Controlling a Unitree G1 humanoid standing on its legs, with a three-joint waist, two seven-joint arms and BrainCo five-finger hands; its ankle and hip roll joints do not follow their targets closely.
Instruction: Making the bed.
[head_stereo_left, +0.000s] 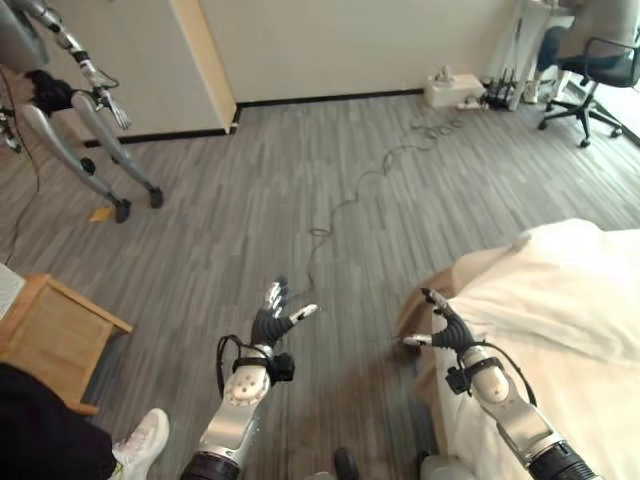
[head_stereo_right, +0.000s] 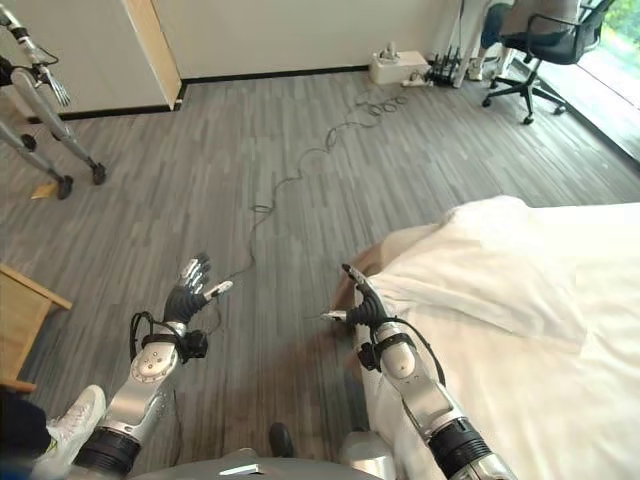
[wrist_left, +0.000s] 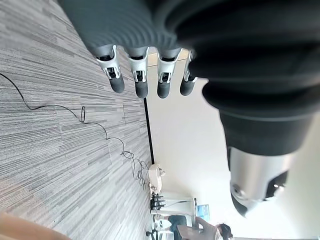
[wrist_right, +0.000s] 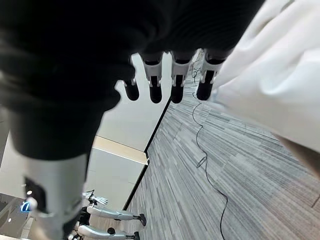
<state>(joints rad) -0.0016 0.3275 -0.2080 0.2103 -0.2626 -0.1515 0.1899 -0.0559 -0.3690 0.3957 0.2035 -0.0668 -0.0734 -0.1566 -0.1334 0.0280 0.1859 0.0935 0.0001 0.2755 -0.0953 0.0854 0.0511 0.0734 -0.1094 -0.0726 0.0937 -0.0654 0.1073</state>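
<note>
Grey floor (head_stereo_left: 300, 180), bed (head_stereo_right: 540, 330) beside right hand (head_stereo_right: 362, 305)

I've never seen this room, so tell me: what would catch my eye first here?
The bed, with its rumpled white cover, fills the right side, its corner jutting toward the middle of the grey floor. Both robot hands are open in front: the right hand at that corner, the left hand over bare floor. Further off, a second robot stands at far left by the wall, and an office chair at far right.
</note>
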